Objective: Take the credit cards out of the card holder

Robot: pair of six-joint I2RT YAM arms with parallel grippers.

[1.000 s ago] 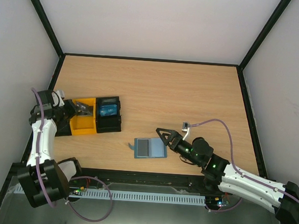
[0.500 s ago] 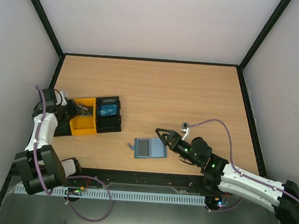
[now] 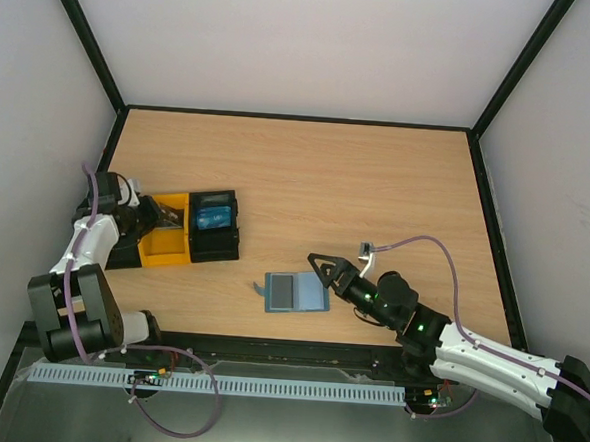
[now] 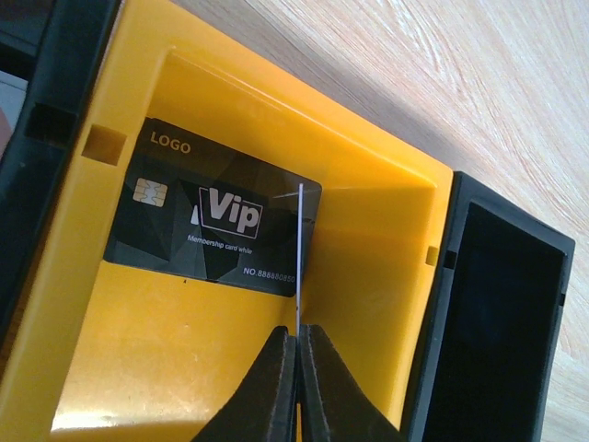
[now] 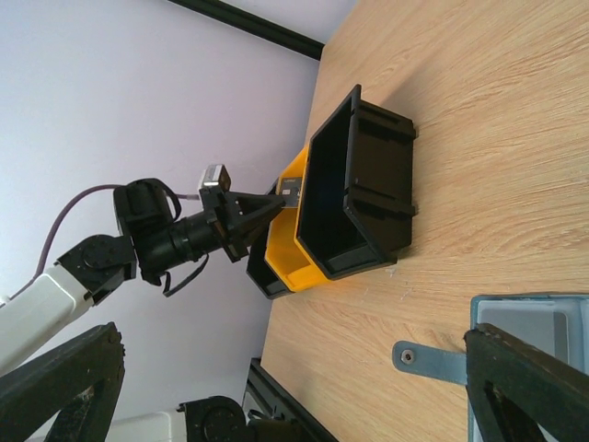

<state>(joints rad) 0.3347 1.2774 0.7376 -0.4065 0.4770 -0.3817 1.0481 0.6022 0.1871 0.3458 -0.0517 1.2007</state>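
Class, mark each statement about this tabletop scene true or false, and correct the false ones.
1. The left gripper is shut on a thin card held edge-on. True.
2. The yellow tray is empty. False: a black Vip card lies in it.
3. The right gripper stands open. True.
4. The card holder sits inside a black tray. False: it lies on the table near the right gripper.

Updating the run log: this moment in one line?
left hand: shut on card over yellow tray | right hand: open by card holder
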